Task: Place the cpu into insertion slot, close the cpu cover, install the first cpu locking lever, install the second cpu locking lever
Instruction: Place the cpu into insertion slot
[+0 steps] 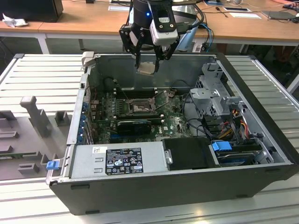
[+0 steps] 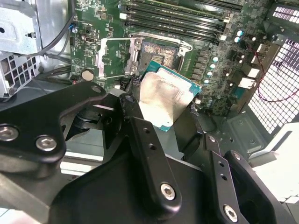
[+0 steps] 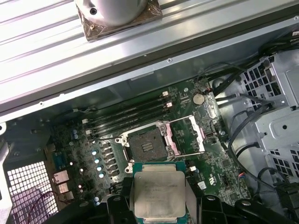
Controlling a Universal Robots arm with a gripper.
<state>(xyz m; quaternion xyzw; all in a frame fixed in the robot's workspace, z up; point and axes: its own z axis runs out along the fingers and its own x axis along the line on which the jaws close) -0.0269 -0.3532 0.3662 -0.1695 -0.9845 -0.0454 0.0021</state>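
Observation:
My gripper [image 1: 147, 61] hangs above the open computer case, shut on the cpu [image 1: 146, 68], a flat square chip with a pale silver face. In both wrist views the black fingers [image 2: 132, 122] clamp the cpu [image 2: 164, 97] by two opposite edges. The insertion slot [image 3: 146, 148] lies below and ahead of the cpu [image 3: 159, 193], open and bare, with dark contacts showing. The cpu cover [image 3: 189, 134] is swung up and off to one side of the slot [image 2: 158, 52], and appears as a silvery frame [image 2: 114, 57]. In the exterior view the slot [image 1: 139, 108] sits mid-board.
Memory slots [image 3: 126, 112] run beside the socket. A long black ribbed card [image 1: 134, 125] lies nearer the power supply [image 1: 119, 160]. A metal drive cage [image 1: 215, 100] with cables [image 1: 233, 122] fills the exterior view's right. The case walls [image 1: 79, 105] ring the board.

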